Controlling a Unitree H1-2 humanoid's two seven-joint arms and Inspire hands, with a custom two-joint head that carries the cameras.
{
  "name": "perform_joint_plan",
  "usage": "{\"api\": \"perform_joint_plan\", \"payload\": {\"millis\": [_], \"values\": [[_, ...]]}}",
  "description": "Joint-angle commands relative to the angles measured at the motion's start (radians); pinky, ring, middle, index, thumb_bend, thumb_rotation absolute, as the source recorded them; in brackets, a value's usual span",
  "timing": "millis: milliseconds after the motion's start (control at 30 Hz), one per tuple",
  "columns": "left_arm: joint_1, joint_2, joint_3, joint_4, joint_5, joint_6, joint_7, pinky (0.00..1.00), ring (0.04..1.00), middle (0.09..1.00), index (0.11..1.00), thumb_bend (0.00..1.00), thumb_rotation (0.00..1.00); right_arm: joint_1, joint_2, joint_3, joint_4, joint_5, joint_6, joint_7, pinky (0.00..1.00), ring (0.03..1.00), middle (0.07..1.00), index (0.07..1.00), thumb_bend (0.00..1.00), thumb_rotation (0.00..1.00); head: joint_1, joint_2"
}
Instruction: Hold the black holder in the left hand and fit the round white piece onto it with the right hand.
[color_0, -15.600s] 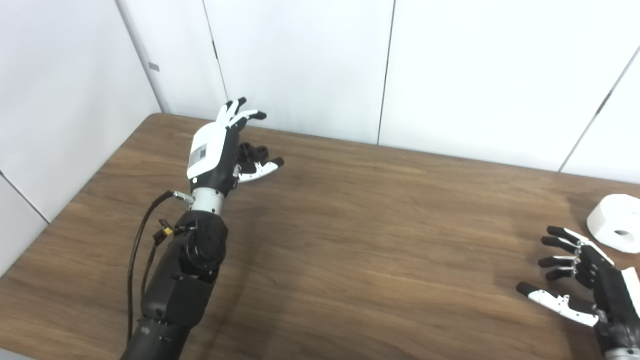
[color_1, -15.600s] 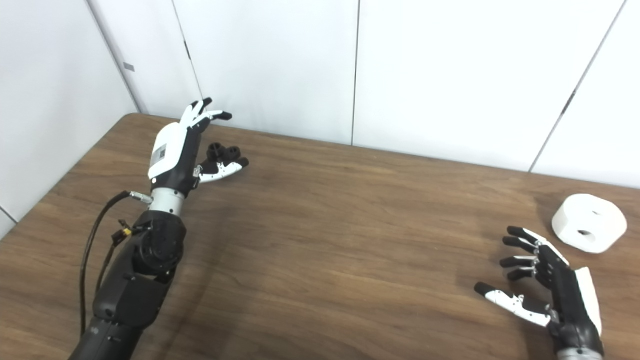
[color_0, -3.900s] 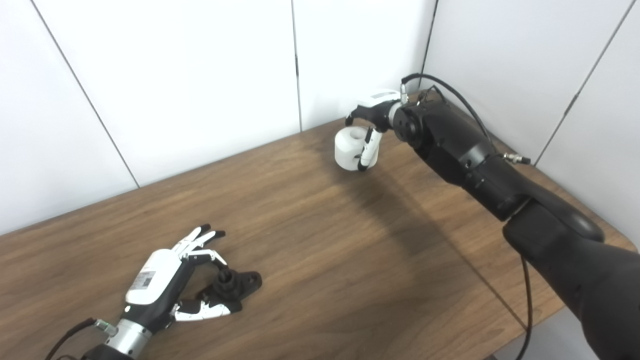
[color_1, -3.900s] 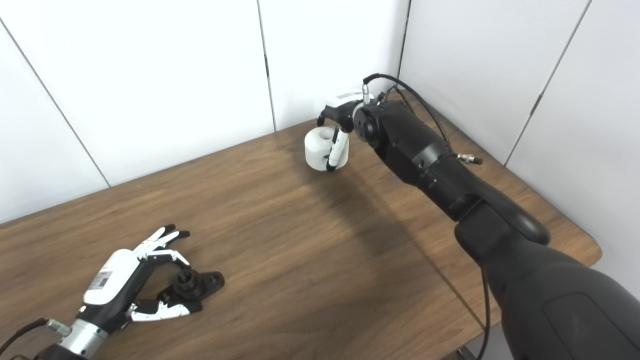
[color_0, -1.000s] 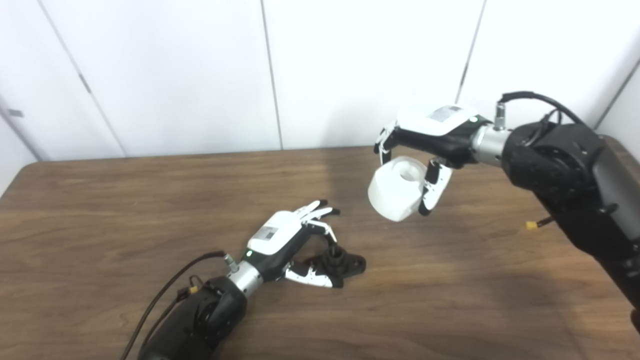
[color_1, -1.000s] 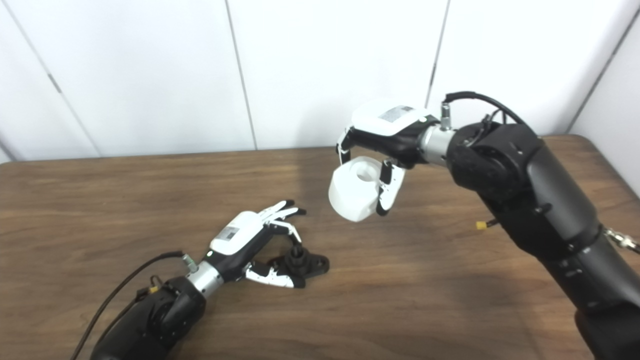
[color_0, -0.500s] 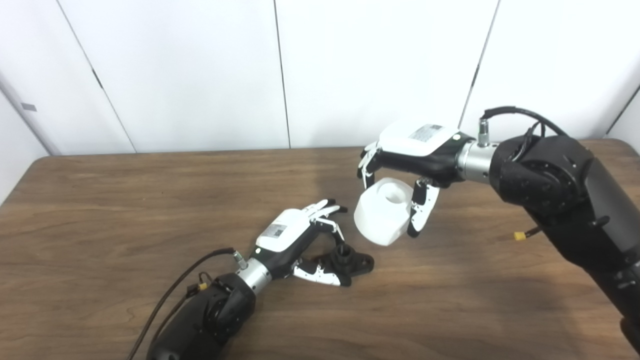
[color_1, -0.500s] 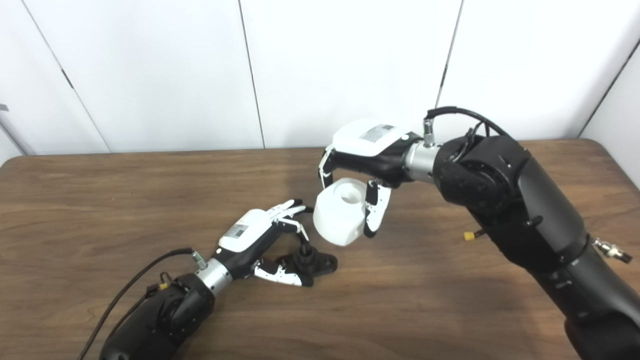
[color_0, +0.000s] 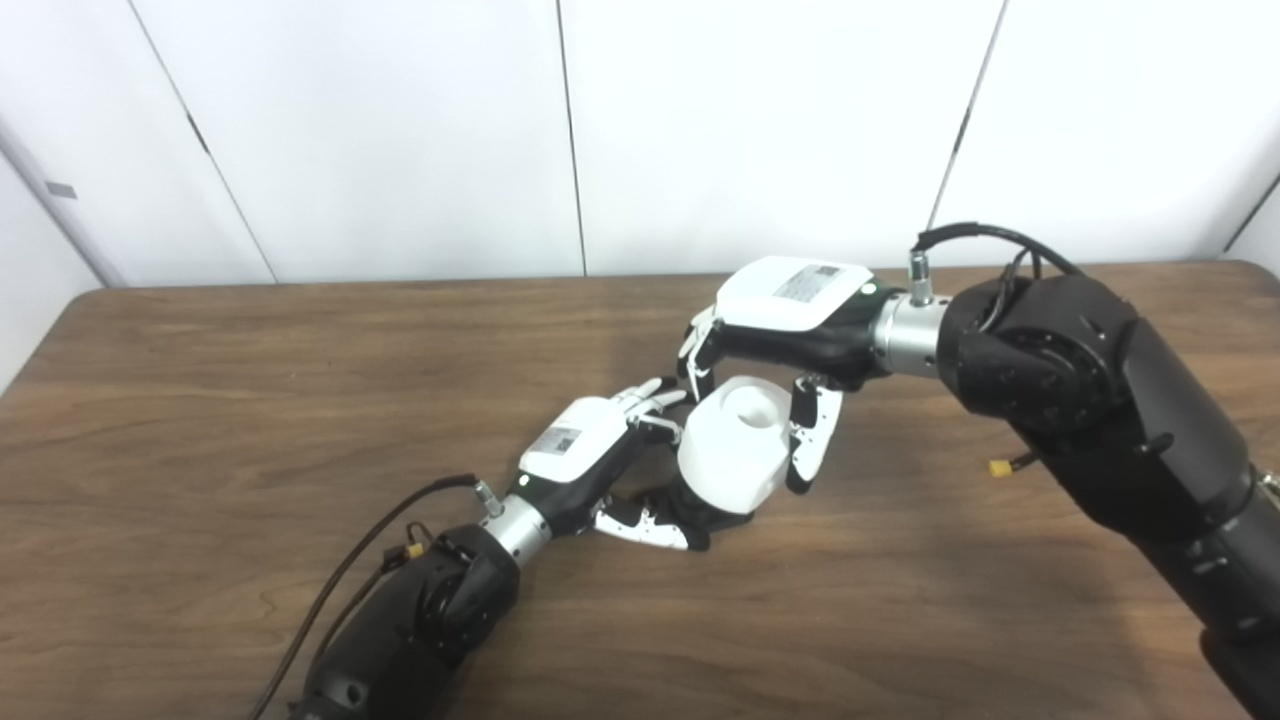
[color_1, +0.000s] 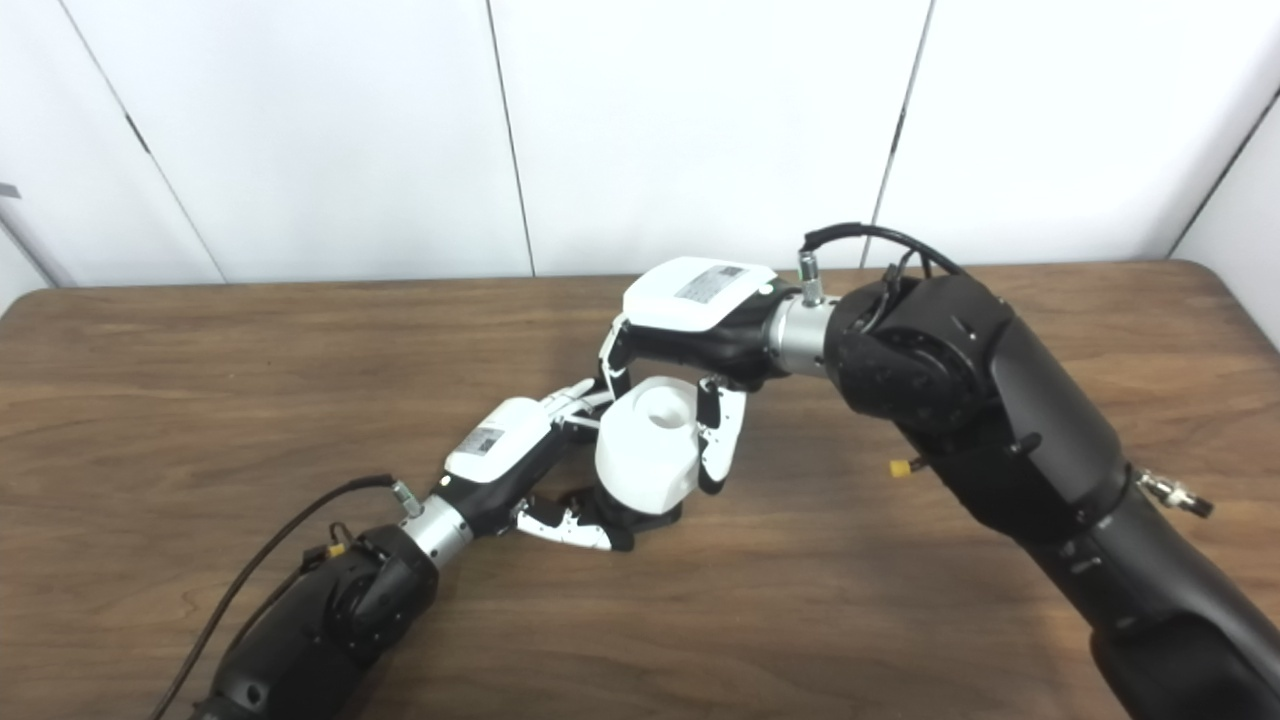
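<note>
Cable first, since we're going left to right: the black cable (color_0: 350, 570) trails off the left forearm at the near left edge, nothing snagged there as far as I can see. Then your left hand (color_0: 585, 460), low on the wooden table (color_0: 200, 400) near the middle, fingers and thumb curled round the black holder (color_0: 690, 520). You can only see a dark sliver of the holder now, poking out under the white part, so I can't tell how firm that grip is, but it does look like it's wrapped on it.

Big change is the round white piece (color_0: 733, 455). A second ago it was hanging in the air off to the right and above the holder, with the peg in plain view. Half a second ago it was closer but with a clear gap. Now it's come down and left and sits right over the holder, covering the peg, touching or very nearly touching your left fingers. Your right hand (color_0: 790, 335) still has it pinched from above, fingers on the far side, thumb down the near right side.

So you're at the actual fitting step, I reckon. Whether the hole has caught the peg is hidden, don't let go yet.
</note>
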Motion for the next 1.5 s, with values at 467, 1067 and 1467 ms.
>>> {"api": "perform_joint_plan", "payload": {"millis": [467,1067,1467], "values": [[0.099,-0.021,-0.079,0.036,0.04,0.073,-0.074,0.94,0.977,0.914,0.481,0.52,0.06,-0.002,0.047,0.027,0.001,-0.053,-0.02,-0.018,0.93,0.906,0.803,0.479,0.53,0.14,0.01,0.009],[0.106,-0.025,-0.084,0.017,0.028,0.083,-0.081,0.95,0.97,0.913,0.481,0.52,0.06,0.015,0.071,0.046,0.048,-0.083,-0.044,-0.045,0.95,0.914,0.802,0.479,0.53,0.14,0.016,0.017],[0.114,-0.021,-0.094,-0.006,0.029,0.095,-0.08,0.94,0.964,0.909,0.481,0.52,0.07,0.015,0.09,0.071,0.093,-0.103,-0.066,-0.049,0.92,0.894,0.806,0.479,0.53,0.15,0.026,0.027]]}}
